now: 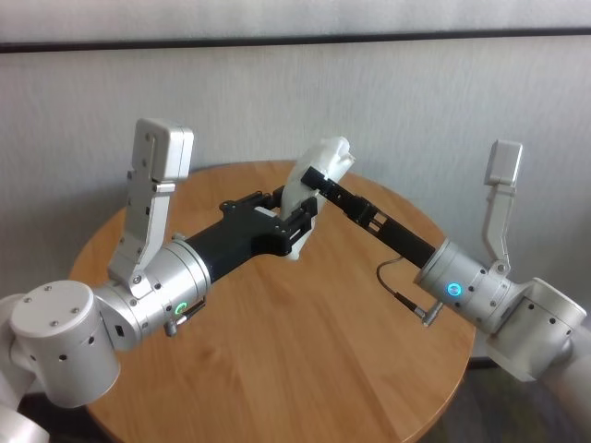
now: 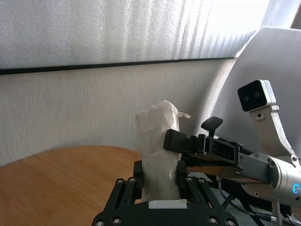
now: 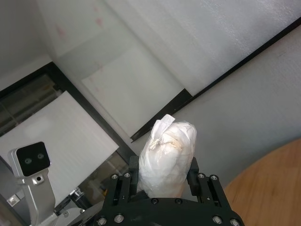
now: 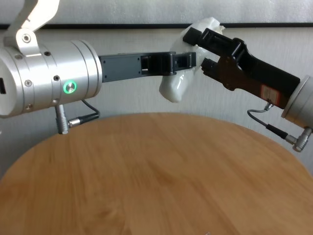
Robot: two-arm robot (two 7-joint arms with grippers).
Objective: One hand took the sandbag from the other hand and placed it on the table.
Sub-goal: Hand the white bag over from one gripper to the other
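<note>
Nearest the head camera, at about seven o'clock, sits the left arm's thick silver wrist with its green ring, and from it the left gripper [image 1: 297,224] reaches toward the middle. Its fingers are clamped on the lower part of the white sandbag [image 1: 319,180], which stands upright in the air, well above the round wooden table [image 1: 305,369], pinched tip uppermost. From four o'clock the right gripper [image 1: 319,180], on a wrist with a blue ring, meets the same bag higher up; its fingers [image 2: 173,140] sit pressed against the upper part, one on each side. Both grippers hold the bag at once, over the far half of the table.
</note>
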